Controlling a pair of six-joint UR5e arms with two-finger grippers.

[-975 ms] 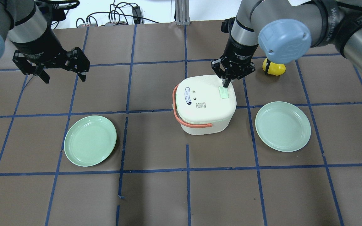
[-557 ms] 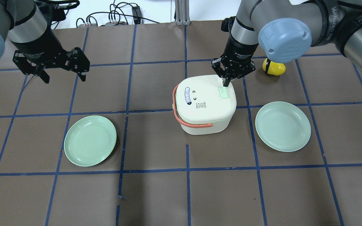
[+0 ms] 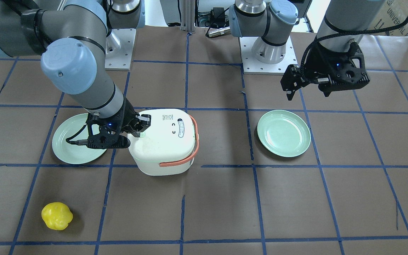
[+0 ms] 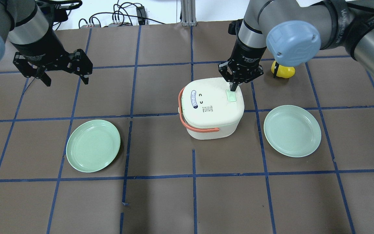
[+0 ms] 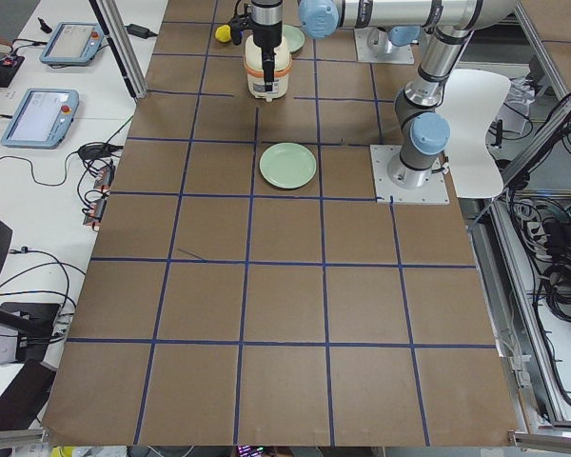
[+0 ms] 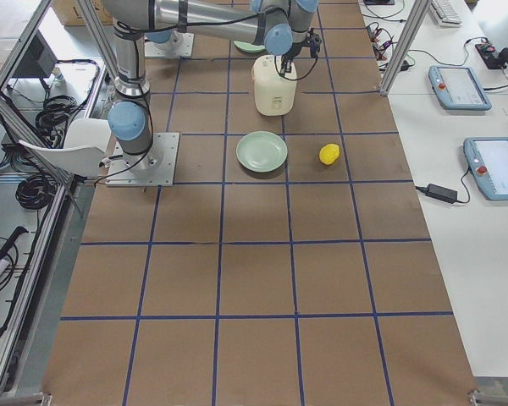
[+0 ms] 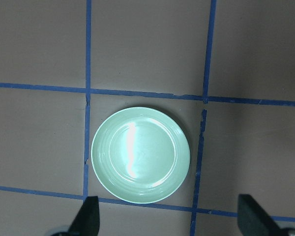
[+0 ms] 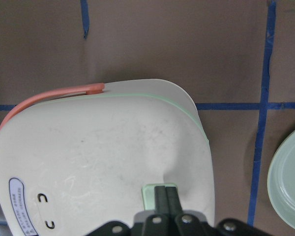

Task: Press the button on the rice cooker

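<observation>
The pale green rectangular button [image 4: 231,96] sat near one edge of the lid of the cream plastic rice cooker [image 4: 211,110], which stood mid-table between two round green plates [image 4: 93,145]. The right gripper [image 4: 233,86], fingers pinched together, met the button's far end. Pressing so far off-centre, it could slip off or tilt the cooker. The left gripper [image 4: 66,80] hung wide open, well apart.

Brown paper-covered bench [image 4: 161,204] gridded with blue tape lines [image 4: 194,175]; a white moulded chair [image 5: 481,109] stands beside it, black cables [image 5: 561,271] tangled nearby.
</observation>
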